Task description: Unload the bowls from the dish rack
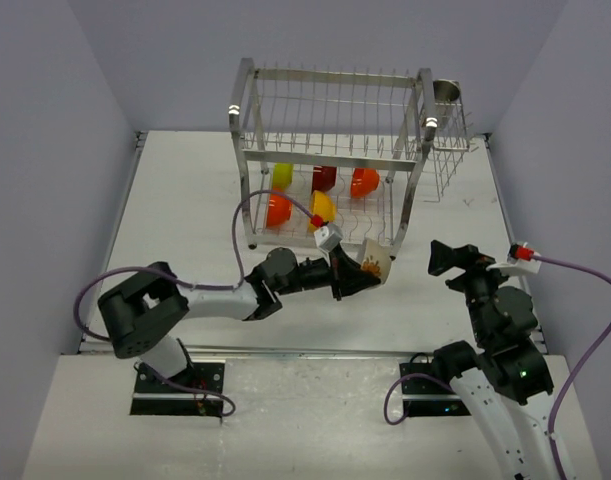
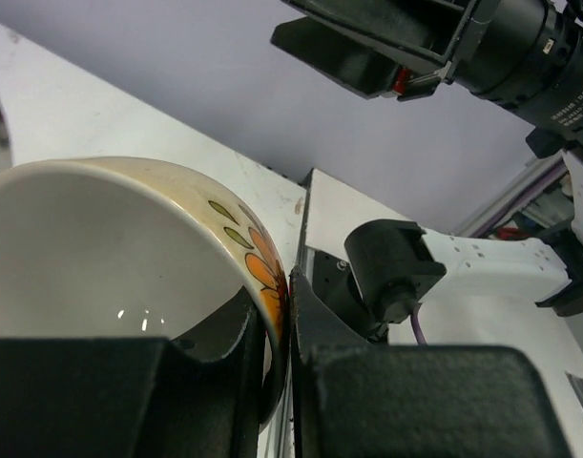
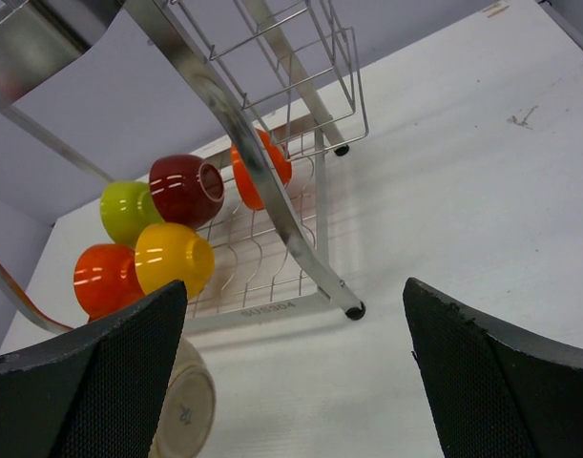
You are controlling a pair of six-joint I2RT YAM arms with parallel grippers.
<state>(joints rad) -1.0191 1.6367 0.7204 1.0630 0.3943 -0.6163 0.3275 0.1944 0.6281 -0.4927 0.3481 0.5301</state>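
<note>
The steel wire dish rack [image 1: 417, 190] stands at the back centre. On its lower tier sit a lime-green bowl [image 1: 282, 176], a dark red bowl [image 1: 324, 177], an orange-red bowl [image 1: 364, 182], an orange bowl [image 1: 278, 210] and a yellow bowl [image 1: 323, 208]. In front of the rack, my left gripper [image 1: 357, 275] is shut on the rim of a whitish bowl with an orange pattern [image 1: 377, 262]. In the left wrist view the rim of that bowl [image 2: 110, 248] is pinched between the fingers of the left gripper [image 2: 275, 296]. My right gripper [image 1: 441, 258] is open and empty, to the right of the held bowl.
A small metal cup [image 1: 446, 92] sits in the wire side basket [image 1: 447, 160] on the rack's right end. In the right wrist view the open right gripper [image 3: 296, 382] faces the rack's front foot [image 3: 352, 310], and the whitish bowl's base [image 3: 191, 410] shows at lower left.
</note>
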